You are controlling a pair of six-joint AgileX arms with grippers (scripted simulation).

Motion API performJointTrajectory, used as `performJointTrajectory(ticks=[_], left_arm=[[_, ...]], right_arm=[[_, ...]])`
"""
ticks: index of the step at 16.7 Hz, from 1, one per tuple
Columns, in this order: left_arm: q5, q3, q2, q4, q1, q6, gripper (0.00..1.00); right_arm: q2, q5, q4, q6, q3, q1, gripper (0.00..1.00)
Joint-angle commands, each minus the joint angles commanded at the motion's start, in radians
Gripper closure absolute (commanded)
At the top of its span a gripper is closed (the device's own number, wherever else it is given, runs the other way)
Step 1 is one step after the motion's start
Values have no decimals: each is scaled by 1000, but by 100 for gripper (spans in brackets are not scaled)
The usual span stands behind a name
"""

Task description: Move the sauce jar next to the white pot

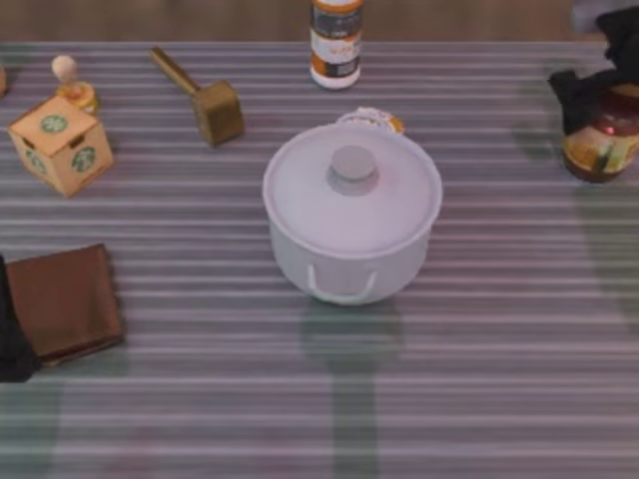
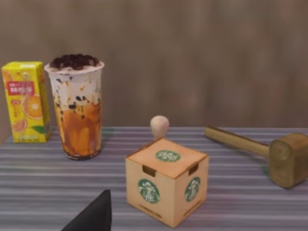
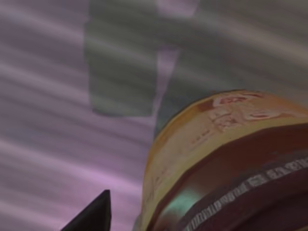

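Note:
The sauce jar (image 1: 600, 143), squat with dark red sauce and a yellow-orange label, is at the table's far right. My right gripper (image 1: 595, 108) reaches over it from the back right corner, open. In the right wrist view the jar (image 3: 216, 159) fills the lower right of the frame, and a strip of table separates it from the one dark finger (image 3: 94, 216) that shows. The white pot (image 1: 300, 200), lidded with a grey knob (image 1: 352, 167), stands at the table's middle, well left of the jar. My left gripper (image 1: 10, 344) is parked at the left edge, open and empty.
An orange-and-white bottle (image 1: 335, 40) stands at the back centre, with a wooden mallet (image 1: 210, 100) to its left. A logo box (image 1: 60, 143) and a brown pad (image 1: 65, 302) sit at the left. A small packet (image 1: 371, 120) lies behind the pot. A drink cup (image 2: 77, 106) and juice carton (image 2: 26, 101) stand beyond the box.

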Motion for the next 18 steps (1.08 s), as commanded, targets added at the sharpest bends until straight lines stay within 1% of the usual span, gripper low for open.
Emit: performJointTrajectory(ticks=[4, 17, 18], left_arm=[[0, 0, 0, 0, 0, 0, 0], [0, 0, 0, 0, 0, 0, 0], [0, 0, 0, 0, 0, 0, 0]], right_arm=[[2, 0, 8, 0, -7, 0, 0], [2, 0, 8, 0, -7, 0, 98], [2, 0, 8, 0, -7, 0, 100]])
